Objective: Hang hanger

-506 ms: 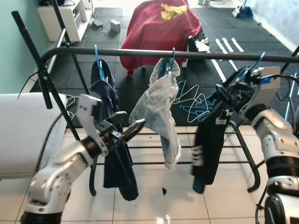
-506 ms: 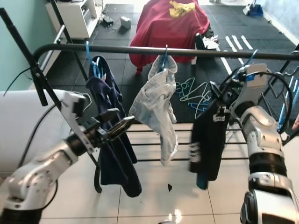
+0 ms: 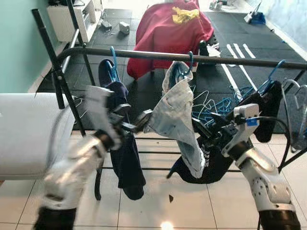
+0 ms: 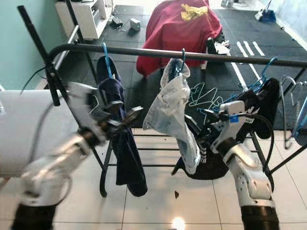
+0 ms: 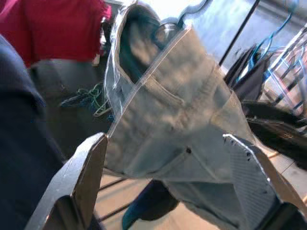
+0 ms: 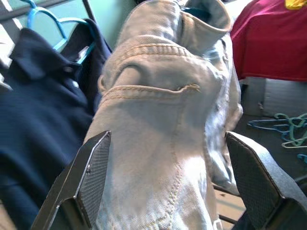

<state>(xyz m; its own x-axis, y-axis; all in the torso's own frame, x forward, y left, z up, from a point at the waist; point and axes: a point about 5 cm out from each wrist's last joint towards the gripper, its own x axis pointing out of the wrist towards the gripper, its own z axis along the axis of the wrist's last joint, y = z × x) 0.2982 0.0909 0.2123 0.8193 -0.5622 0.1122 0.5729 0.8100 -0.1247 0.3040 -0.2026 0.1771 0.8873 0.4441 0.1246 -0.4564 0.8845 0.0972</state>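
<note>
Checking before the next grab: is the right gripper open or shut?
Open. In the right wrist view the right gripper has its two black fingers spread wide, with the pale denim garment beyond them, not pinched.

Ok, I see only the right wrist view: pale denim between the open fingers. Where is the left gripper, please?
Observer: The left gripper is at the other side of the pale blue denim garment, its fingers open toward it.
Operator: Is the denim on the rail?
Observer: Yes, its blue plastic hanger hooks over the black metal rail.
Operator: What is beside my right gripper?
Observer: To its right, a black garment hangs on another blue hanger near the rail's right end.
</note>
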